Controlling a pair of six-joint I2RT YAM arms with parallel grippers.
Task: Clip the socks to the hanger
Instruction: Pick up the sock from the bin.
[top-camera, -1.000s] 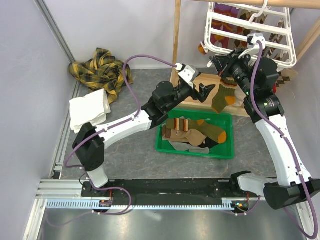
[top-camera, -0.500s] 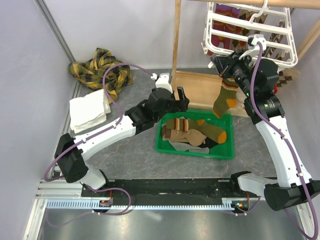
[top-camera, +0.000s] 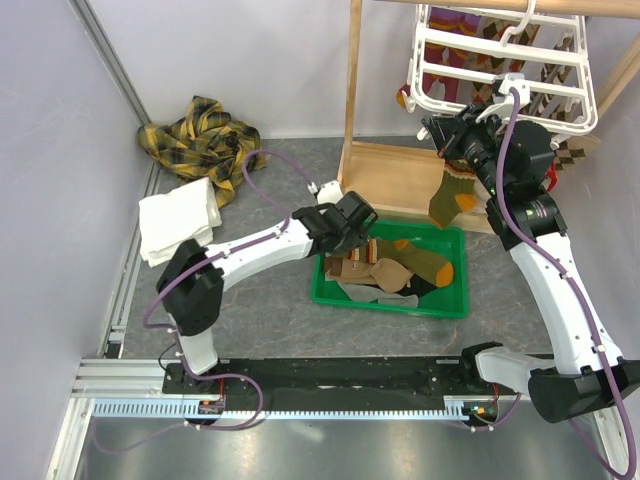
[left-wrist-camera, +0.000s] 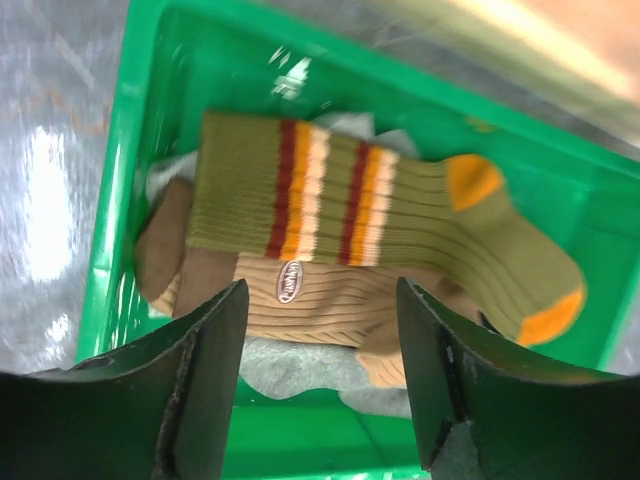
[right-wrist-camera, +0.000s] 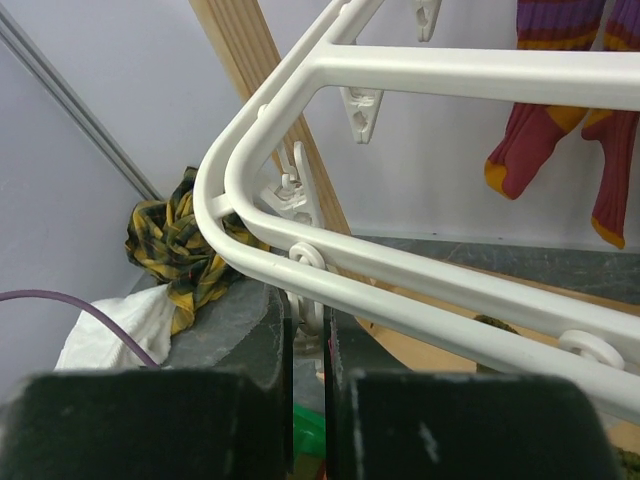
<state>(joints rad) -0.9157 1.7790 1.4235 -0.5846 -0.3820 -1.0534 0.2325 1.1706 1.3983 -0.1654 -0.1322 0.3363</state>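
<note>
Left wrist view: open left end effector (left-wrist-camera: 320, 300) hovers over striped sock (left-wrist-camera: 330, 200), ready to grab; right end effector (right-wrist-camera: 308, 330) pinches hanger clip (right-wrist-camera: 308, 295).

The white grid hanger (top-camera: 505, 65) hangs by its top hook, with maroon socks (right-wrist-camera: 530, 140) clipped under its far bars. One olive sock with an orange heel (top-camera: 452, 192) dangles below its near corner. An olive striped sock (left-wrist-camera: 380, 215) lies flat over a brown sock (left-wrist-camera: 320, 300) in the green bin (left-wrist-camera: 110, 200).
</note>
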